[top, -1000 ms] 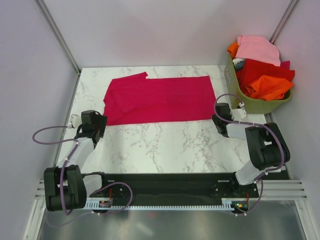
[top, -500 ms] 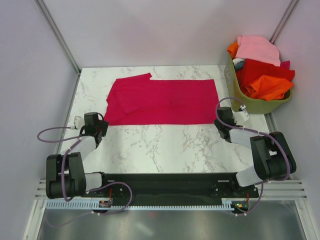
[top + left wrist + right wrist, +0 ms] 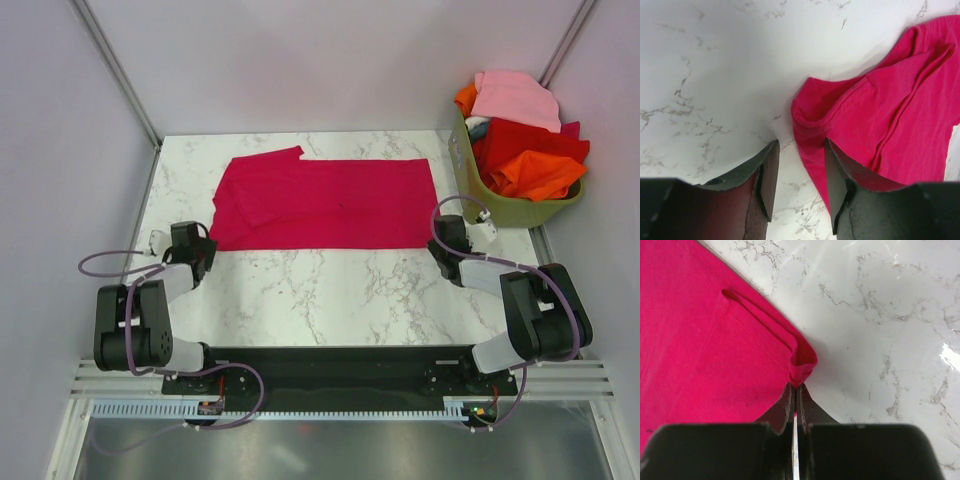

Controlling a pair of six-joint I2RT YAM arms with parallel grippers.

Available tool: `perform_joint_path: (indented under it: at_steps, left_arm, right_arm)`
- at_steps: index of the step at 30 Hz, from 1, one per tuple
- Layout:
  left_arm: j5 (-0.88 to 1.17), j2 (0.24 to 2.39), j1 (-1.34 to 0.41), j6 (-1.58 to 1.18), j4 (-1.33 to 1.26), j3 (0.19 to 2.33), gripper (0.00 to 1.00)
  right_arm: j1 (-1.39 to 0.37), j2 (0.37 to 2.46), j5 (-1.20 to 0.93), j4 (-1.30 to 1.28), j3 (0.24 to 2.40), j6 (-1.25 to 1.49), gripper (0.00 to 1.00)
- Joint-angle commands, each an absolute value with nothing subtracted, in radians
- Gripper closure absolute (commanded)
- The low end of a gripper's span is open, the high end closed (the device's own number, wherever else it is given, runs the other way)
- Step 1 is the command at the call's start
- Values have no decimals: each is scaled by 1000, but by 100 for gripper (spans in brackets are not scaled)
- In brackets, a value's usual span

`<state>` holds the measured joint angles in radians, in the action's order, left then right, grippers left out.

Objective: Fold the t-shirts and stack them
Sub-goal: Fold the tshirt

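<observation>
1. The crimson t-shirt (image 3: 325,203) lies flat as a broad, soft rectangle across the far half of the glossy marble-veined table (image 3: 330,290). A flap is folded over its left end.
2. A green basket (image 3: 520,210) at the far right corner holds a crumpled pink shirt (image 3: 515,95), red shirt (image 3: 525,140) and orange shirt (image 3: 540,175).
3. The left gripper (image 3: 800,175) sits low at the shirt's near left corner with its fingers apart. The rumpled hem lies just beyond the gap.
4. The right gripper (image 3: 795,402) sits low at the near right corner, its fingers pinched together on a small bunched peak of cloth.
5. The basket's depths are hidden.
</observation>
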<state>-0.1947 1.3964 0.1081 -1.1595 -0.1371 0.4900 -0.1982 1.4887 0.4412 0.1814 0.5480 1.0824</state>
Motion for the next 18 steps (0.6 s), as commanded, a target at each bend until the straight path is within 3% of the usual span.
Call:
perform_joint_path:
  at_steps: [1,5,6,7,8,18]
  left_arm:
    - [-252,1440,120,-1149,-175,528,53]
    - [-229,1524,123,-1160,-207,555,71]
    - [-226,1537,124,-1164,-209,563,79]
    - [-216,1551,124,-1161,-210,577,95]
    - [-213,1563,123,-1161,-209,583,97]
    - [-256,1456,126,-1137,-5,632,98]
  right_arm:
    - [-195,1480,439,215,535,1069,100]
    - [-193,1467,439,215,529,1069,100]
    - [-192,1459,443,213,528,1069,100]
    - [-192,1454,446,213,525,1069,100]
    - [-192,1444,449,213,520,1068,100]
    - [-187,1410,456,121,575,1089,100]
